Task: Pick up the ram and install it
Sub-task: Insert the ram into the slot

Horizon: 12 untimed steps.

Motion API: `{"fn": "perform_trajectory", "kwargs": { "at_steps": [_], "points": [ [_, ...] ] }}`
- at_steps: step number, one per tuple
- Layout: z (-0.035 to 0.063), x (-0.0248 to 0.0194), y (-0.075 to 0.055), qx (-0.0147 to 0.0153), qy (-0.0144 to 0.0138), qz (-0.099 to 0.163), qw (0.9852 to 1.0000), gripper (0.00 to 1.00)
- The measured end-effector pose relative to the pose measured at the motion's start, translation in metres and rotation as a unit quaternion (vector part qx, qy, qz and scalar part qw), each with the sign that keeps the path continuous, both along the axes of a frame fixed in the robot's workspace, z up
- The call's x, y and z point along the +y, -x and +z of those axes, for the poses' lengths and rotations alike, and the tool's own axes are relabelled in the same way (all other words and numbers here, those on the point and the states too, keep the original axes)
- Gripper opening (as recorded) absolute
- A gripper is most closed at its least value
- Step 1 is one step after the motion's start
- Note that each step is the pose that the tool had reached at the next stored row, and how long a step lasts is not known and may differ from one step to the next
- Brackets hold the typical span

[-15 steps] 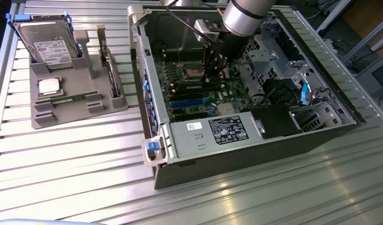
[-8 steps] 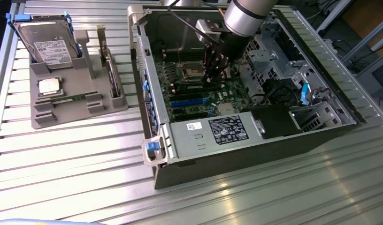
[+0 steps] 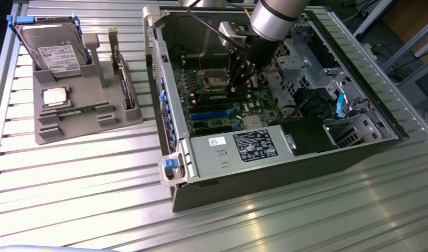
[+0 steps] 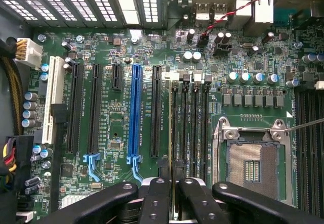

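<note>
wrist view has the jaws pinching the ram (image 4: 172,181) edge-on, its long axis running parallel with the black memory slots (image 4: 190,128) directly below the gripper (image 4: 172,186).

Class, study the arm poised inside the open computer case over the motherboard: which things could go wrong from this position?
1. The hand grips a thin ram edge-on above the memory slots; slight misalignment could jam it against a slot wall.
2. The open processor socket lies beside those slots, so sideways drift might hit it.
3. A red-black wire crosses nearby and could snag.
</note>
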State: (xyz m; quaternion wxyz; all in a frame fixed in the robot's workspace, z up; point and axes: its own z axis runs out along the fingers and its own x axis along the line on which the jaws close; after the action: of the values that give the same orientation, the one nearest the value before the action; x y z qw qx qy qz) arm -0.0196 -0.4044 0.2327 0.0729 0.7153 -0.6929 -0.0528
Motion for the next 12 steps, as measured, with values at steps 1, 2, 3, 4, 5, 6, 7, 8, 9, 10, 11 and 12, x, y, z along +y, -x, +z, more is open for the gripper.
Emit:
{"fn": "perform_trajectory", "kwargs": {
  "at_steps": [1, 2, 3, 4, 5, 6, 7, 8, 9, 10, 11, 12],
  "points": [
    [-0.0001, 0.0006, 0.0, 0.0, 0.0, 0.0, 1.0, 0.14],
    [-0.0002, 0.0012, 0.0001, 0.0, 0.0, -0.001, 1.0, 0.14],
    [-0.0003, 0.0019, 0.0, 0.0, 0.0, -0.001, 1.0, 0.14],
    [-0.0004, 0.002, 0.0001, 0.0, 0.0, -0.002, 1.0, 0.14],
    [-0.0005, 0.0024, 0.0001, 0.0, 0.0, -0.002, 1.0, 0.14],
    [-0.0007, 0.0031, 0.0001, 0.0, 0.0, -0.002, 1.0, 0.14],
    [-0.0008, 0.0031, 0.0001, 0.0, 0.0001, -0.003, 1.0, 0.14],
    [-0.0012, 0.0032, 0.0001, 0.0, 0.0, -0.003, 1.0, 0.14],
    [-0.0016, 0.0032, 0.0002, 0.0, 0.0, -0.003, 1.0, 0.14],
    [-0.0019, 0.0032, 0.0002, 0.0, 0.0, -0.003, 1.0, 0.14],
    [-0.0021, 0.0032, 0.0002, 0.0, 0.0, -0.003, 1.0, 0.14],
    [-0.0023, 0.0032, 0.0002, 0.0, 0.0, -0.004, 1.0, 0.14]
  ]
}}
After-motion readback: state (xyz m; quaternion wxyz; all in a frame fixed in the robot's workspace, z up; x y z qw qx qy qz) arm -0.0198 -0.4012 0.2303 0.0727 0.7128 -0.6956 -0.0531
